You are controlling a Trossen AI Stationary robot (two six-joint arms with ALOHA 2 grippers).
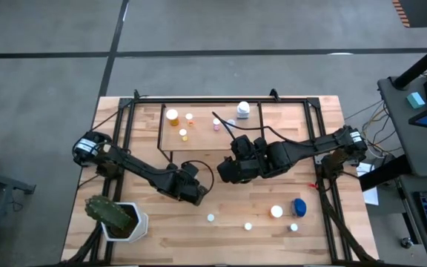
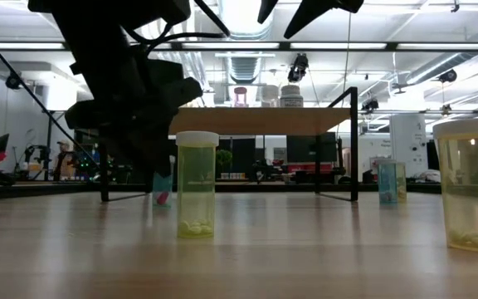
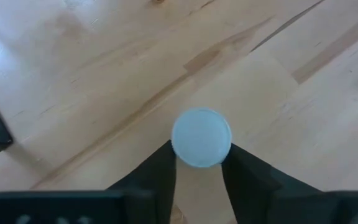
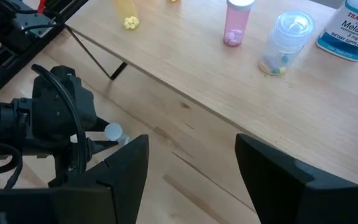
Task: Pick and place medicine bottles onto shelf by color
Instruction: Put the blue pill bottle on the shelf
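The wooden tabletop (image 1: 221, 222) carries the shelf (image 1: 199, 137) at its far edge, a potted cactus (image 1: 116, 216) at its near left corner, and loose medicine bottles along the near edge, among them a wider blue bottle (image 1: 299, 207) toward the near right corner. On the shelf stand orange bottles (image 1: 172, 116) at its left end, a pink bottle (image 4: 237, 22), a clear pale-blue bottle (image 4: 286, 38) and a white melatonin bottle (image 4: 353, 28) farther right. The right gripper (image 4: 191, 171) hangs with its fingers part open and empty, just off the shelf's near edge. The left gripper (image 3: 199, 171) is low over the middle of the tabletop, its two fingers flanking a small pale-capped bottle (image 3: 201, 137) and half drawn in; whether they already press it I cannot tell. To do this pick well, I judge the fingers should close squarely on the body below the cap, then lift straight up so the bottle does not tip. The left wrist view shows only that round cap from above; the low view shows a pale blue body with something pink at its foot beneath the dark gripper, which the high view hides entirely.
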